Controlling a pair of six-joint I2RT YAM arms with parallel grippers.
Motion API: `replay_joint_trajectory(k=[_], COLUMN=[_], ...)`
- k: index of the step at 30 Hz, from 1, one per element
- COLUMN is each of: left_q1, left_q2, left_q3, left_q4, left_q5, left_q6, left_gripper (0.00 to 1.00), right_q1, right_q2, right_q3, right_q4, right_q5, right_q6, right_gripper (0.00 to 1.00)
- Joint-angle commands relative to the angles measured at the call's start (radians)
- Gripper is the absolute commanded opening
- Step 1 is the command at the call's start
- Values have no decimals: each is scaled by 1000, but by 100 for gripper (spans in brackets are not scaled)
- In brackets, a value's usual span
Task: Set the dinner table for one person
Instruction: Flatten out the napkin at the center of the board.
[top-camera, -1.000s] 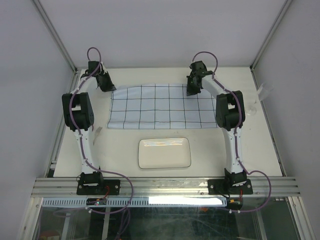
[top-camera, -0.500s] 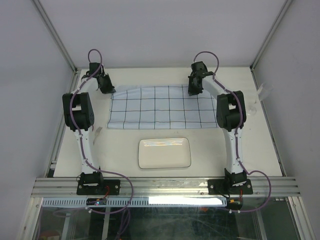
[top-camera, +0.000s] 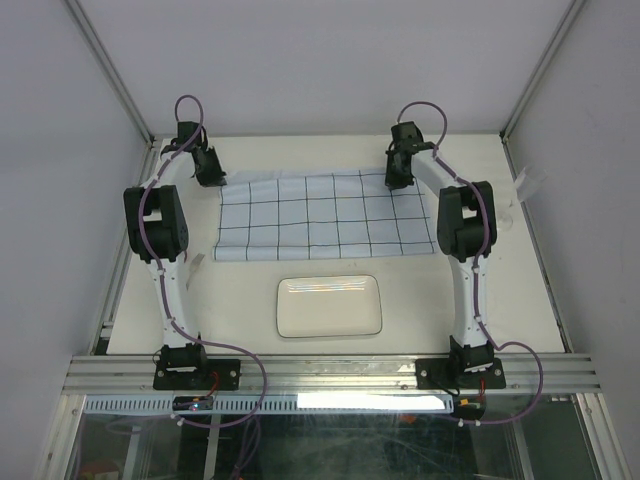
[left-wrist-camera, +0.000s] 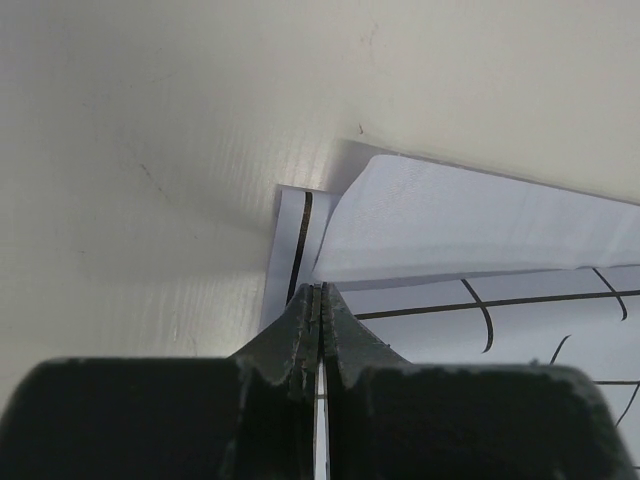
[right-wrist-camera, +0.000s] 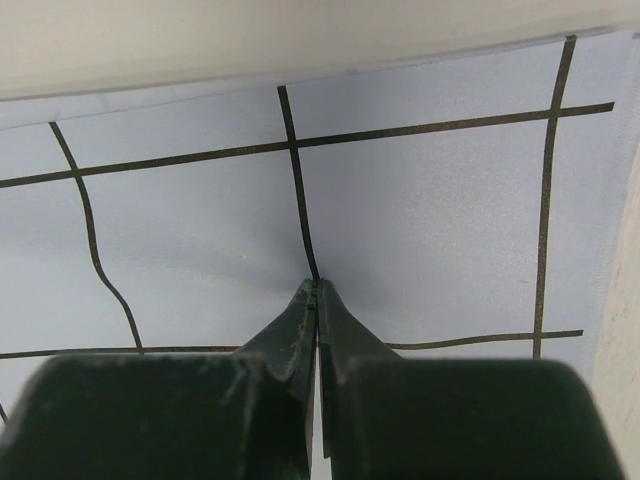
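Right gripper (top-camera: 398, 180) had shifted right since a second earlier, pulling the cloth (top-camera: 320, 215) flatter. It rested shut on the cloth, in from the right edge; left gripper (top-camera: 216, 180) stayed shut at the cloth's far left corner. Cloth lay mid dinner table (top-camera: 240, 300), bare margins toward the rails, plate (top-camera: 329, 306) just nearer.

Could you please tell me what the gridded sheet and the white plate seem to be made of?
The gridded sheet looks like matte fabric: its corner folds over softly. The white plate is likely glazed ceramic or melamine, given its glossy highlight.
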Motion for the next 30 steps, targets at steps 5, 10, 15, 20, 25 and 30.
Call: replay_joint_trajectory(k=[5, 10, 15, 20, 25, 30], left_q1=[7, 7, 6, -2, -10, -28], left_q2=[-22, -6, -3, -7, -9, -1], left_q3=[46, 16, -32, -41, -24, 19], left_q4=[-8, 34, 103, 151, 178, 189], left_q5=[-45, -73, -92, -90, -83, -77], left_q6=[30, 17, 0, -18, -30, -35], left_gripper=[0, 0, 0, 0, 0, 0], right_q1=[0, 7, 18, 28, 26, 26], right_q2=[-71, -84, -86, -76, -57, -55], right_q3=[58, 67, 70, 82, 96, 98], right_q4=[-3, 3, 19, 21, 4, 8], right_q5=[-27, -85, -153, -144, -122, -126], right_q6=[2, 7, 9, -3, -15, -12], right_gripper=[0, 0, 0, 0, 0, 0])
